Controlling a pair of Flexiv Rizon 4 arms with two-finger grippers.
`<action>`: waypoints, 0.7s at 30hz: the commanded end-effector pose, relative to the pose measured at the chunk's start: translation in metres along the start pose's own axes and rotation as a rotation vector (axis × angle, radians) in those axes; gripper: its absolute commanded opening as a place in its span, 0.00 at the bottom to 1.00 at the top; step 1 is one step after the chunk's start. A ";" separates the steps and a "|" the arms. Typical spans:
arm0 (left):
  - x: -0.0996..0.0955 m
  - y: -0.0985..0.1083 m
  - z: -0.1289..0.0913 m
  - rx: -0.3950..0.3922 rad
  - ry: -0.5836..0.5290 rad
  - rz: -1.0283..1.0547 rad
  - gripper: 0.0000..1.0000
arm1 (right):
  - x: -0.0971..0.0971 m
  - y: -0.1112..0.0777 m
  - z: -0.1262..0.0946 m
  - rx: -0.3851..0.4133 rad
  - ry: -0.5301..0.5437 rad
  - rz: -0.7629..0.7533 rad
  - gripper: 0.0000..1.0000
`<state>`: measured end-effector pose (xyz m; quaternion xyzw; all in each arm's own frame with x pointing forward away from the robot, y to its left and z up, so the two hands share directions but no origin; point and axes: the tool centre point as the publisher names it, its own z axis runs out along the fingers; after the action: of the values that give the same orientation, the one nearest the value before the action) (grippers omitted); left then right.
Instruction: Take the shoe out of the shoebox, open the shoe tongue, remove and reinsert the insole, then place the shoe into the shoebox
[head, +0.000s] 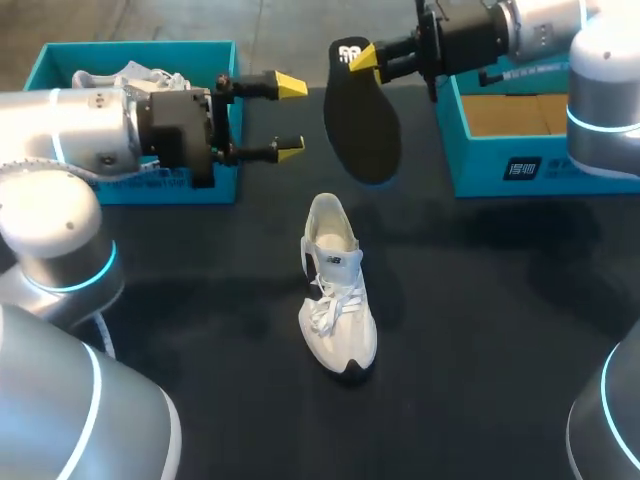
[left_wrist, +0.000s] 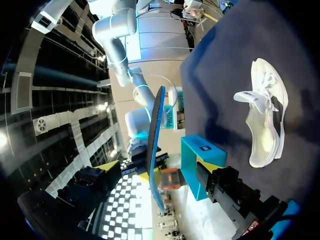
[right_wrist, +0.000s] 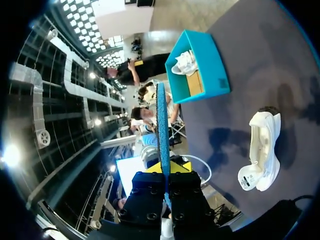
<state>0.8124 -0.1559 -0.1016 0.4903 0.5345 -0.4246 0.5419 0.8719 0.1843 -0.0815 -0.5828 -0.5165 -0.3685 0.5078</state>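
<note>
One white shoe (head: 337, 300) stands on the table (head: 480, 330), outside both the left box (head: 60, 60) and the right box (head: 500, 160). Above it hangs the insole (head: 362, 125), clamped in the right gripper (head: 362, 58). The left gripper (head: 291, 118) hovers beside the insole, jaws apart.

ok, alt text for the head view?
The right hand holds a black insole up by one end, beyond a white shoe on the black table. The left hand is open and empty beside the insole. Teal left shoebox and right shoebox sit at the far edge.
</note>
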 end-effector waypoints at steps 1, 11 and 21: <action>0.004 0.002 0.015 -0.024 -0.043 -0.003 1.00 | 0.000 0.008 0.011 0.011 0.005 0.006 0.00; 0.003 0.007 0.028 -0.054 -0.077 -0.015 1.00 | -0.003 0.005 0.025 0.026 0.011 0.012 0.00; 0.003 0.008 0.040 -0.044 -0.092 -0.024 0.97 | -0.006 0.000 0.031 0.021 0.031 0.010 0.00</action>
<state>0.8236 -0.1879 -0.1042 0.4522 0.5246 -0.4416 0.5703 0.8698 0.2119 -0.0921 -0.5739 -0.5115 -0.3661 0.5244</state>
